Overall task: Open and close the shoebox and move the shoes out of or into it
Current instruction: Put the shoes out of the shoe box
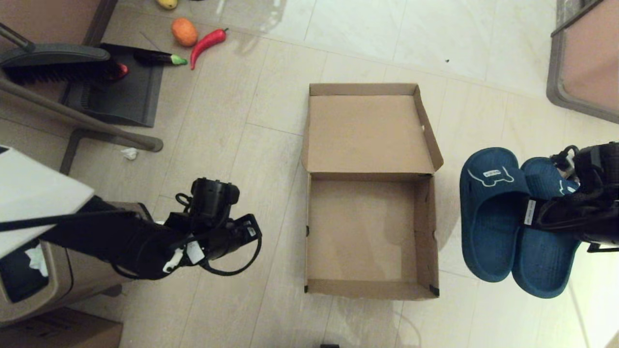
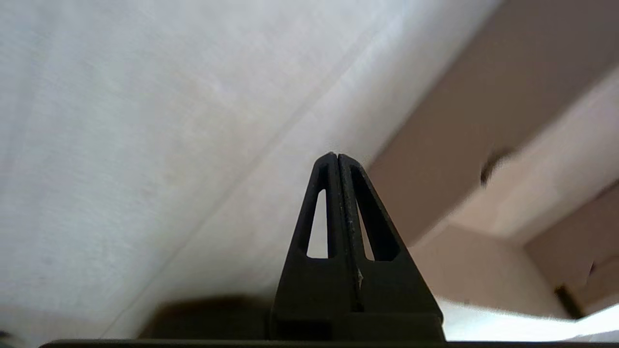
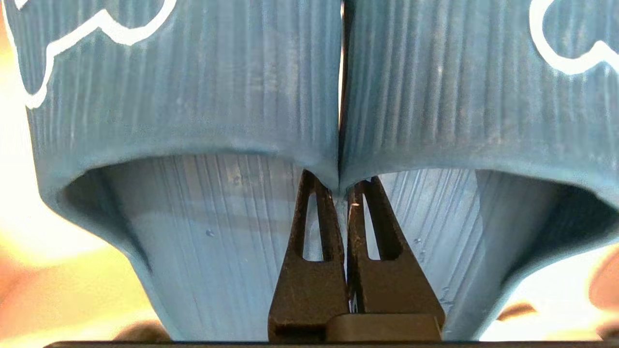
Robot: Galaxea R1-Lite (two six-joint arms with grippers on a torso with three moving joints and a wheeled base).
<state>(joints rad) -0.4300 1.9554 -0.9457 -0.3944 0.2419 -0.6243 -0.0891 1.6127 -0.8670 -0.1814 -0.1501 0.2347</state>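
At nine o'clock from the shoebox (image 1: pixel 370 232), the left end effector (image 2: pixel 337 159) hangs idle above the floor (image 1: pixel 271 96), its fingers pressed flat together with nothing between them. Behind it at eleven o'clock lie a dustpan (image 1: pixel 121 92), a brush (image 1: pixel 53 65), an orange (image 1: pixel 184 31) and a red pepper (image 1: pixel 207 43); a trash bin (image 1: pixel 34 280) stands at eight o'clock.

The shoebox sits at the centre of the floor, its lid (image 1: pixel 367 130) thrown back flat toward twelve o'clock, the tray empty and its four low walls upright.

At three o'clock from the box, the shoes (image 1: pixel 488 212) hang as a pair, side by side and touching, heels pointing to six o'clock. The right end effector (image 3: pixel 341 191) has closed almost fully where the two straps meet, one finger (image 3: pixel 316 227) under each strap, pinching the adjoining strap edges together.

The shoes look light, soft and rubbery, likely to flex and swing from a pinch at the straps; the ribbed surface should give fair grip, though one shoe could slip free. The strap seam appears the sensible hold for both at once.

The open tray seems roomy enough for the pair, but its near right wall stands between shoes and tray, so the soles probably need to clear it. Floor around the box offers free passage.
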